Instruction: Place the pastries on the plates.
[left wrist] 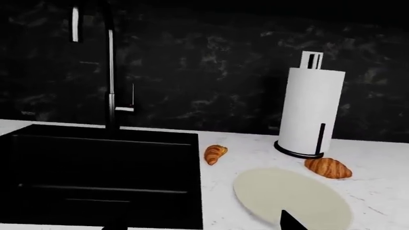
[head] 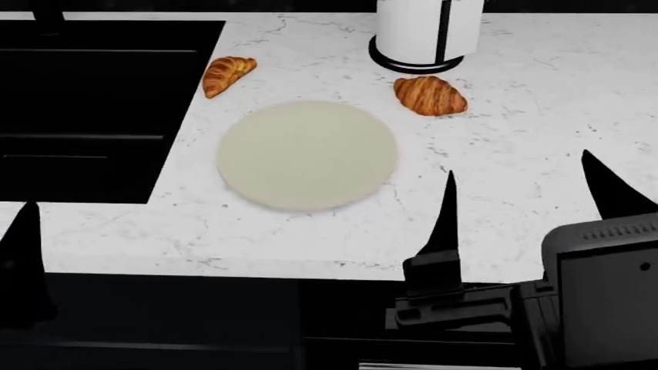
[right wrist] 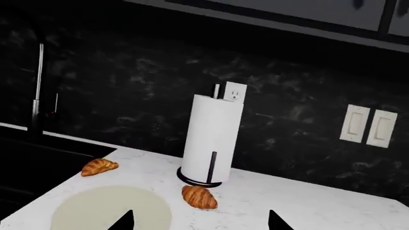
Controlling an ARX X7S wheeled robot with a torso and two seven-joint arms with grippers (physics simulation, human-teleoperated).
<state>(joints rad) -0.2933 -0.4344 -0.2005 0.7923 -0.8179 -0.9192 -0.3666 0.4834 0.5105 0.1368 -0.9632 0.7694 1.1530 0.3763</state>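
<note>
A plain pale beige plate [head: 307,154] lies flat on the white marble counter. One croissant [head: 227,74] lies beyond the plate's far left, by the sink edge. The other croissant [head: 430,95] lies at its far right, in front of the paper-towel roll. Both show in the left wrist view [left wrist: 215,154] [left wrist: 328,167] and the right wrist view [right wrist: 99,166] [right wrist: 198,196]. My right gripper [head: 517,166] is open and empty, hovering right of the plate near the front edge. My left gripper [left wrist: 201,226] is open and empty, low at the front left. The blue-rimmed plate is out of view.
A black sink [head: 92,100] with a tall black faucet [left wrist: 111,72] fills the counter's left. A white paper-towel roll [head: 427,27] on a black ring base stands at the back. A dark backsplash with wall switches [right wrist: 372,125] rises behind.
</note>
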